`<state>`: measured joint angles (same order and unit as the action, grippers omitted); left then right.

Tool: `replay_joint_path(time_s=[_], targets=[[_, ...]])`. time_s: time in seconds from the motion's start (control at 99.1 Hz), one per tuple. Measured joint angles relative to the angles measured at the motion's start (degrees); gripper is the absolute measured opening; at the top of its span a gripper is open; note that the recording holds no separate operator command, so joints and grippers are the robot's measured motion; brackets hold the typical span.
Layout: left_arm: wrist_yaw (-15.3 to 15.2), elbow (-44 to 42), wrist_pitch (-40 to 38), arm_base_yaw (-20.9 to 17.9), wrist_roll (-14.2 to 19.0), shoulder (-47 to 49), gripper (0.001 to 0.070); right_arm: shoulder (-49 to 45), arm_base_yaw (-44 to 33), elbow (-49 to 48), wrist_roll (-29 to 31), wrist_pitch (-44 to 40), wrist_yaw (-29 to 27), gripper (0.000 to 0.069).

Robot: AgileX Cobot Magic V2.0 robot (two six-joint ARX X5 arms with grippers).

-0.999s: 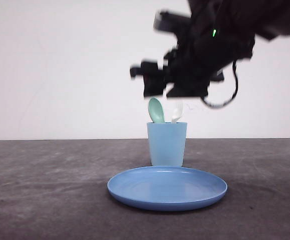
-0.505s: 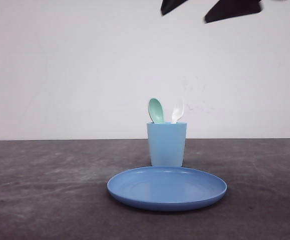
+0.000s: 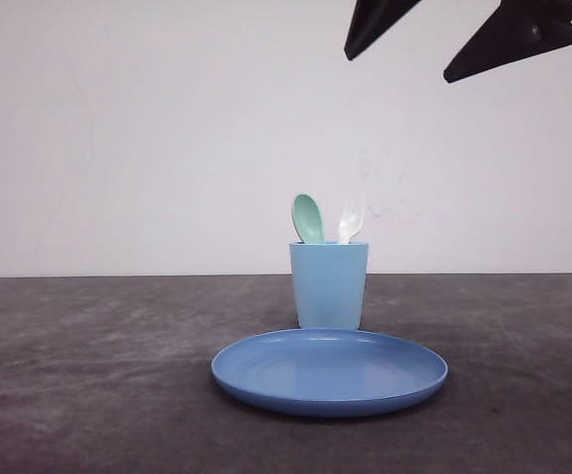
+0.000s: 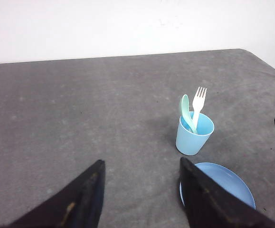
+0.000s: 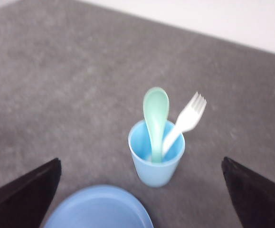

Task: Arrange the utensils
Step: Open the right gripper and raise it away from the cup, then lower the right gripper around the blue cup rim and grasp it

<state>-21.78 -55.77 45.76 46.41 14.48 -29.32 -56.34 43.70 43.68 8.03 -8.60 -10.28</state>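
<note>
On the grey table (image 3: 88, 375), our fork (image 3: 349, 221) and spoon (image 3: 308, 218) stand in the cup (image 3: 329, 285) behind the plate (image 3: 330, 371). Both grippers, right (image 3: 458, 39) and left (image 4: 142, 194), hang spread and empty; we judge it wise to withdraw without nudging the cup.

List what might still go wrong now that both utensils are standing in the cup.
1. The cup is light and narrow, and the spoon and fork lean on its rim, handles down; a nudge could tip it.
2. The right gripper, open, hangs above the cup; a low pass might clip the fork's tines.
3. The plate sits just in front of the cup, so a toppled cup would likely spill onto it.
</note>
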Motion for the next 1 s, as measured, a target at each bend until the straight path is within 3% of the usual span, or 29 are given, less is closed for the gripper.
replay_joint_path(time_s=[0.434,0.999], targets=[[0.0,0.0,0.33,0.0,0.0,0.0,0.0298,-1.49,2.38,-19.82,4.44,27.39,-0.24,0.0682],[0.0,0.0,0.31,0.0,-0.02,0.0,0.0298,-23.43,1.44,-20.5,8.46,44.48,-1.92,0.0682]])
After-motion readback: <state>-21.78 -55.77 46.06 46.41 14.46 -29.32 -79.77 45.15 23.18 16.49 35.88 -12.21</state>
